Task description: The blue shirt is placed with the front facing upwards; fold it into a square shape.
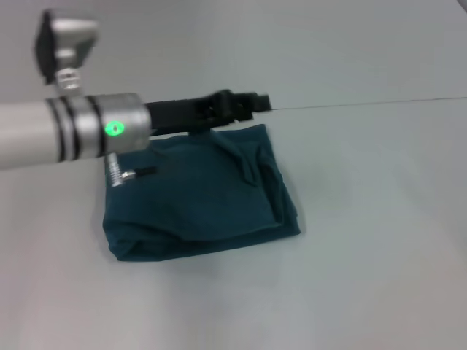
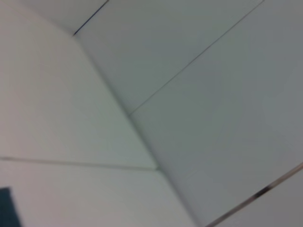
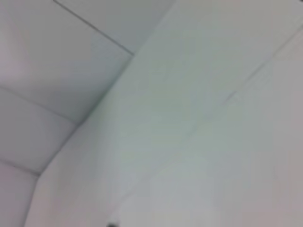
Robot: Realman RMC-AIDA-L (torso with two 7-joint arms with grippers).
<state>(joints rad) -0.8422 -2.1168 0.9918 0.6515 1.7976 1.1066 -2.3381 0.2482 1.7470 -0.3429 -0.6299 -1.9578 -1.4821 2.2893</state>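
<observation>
A pale grey-white table (image 1: pixel 379 240) fills the head view, with a thin dark seam running across it behind the blue shirt (image 1: pixel 197 197), which lies folded into a compact, roughly square bundle at the middle of the table, plain teal cloth uppermost. The left arm reaches in over the shirt's far edge, its black left gripper (image 1: pixel 244 102) just above the shirt's far corner; whether its fingers are parted or closed cannot be told. The left wrist view catches only a sliver of teal cloth.
</observation>
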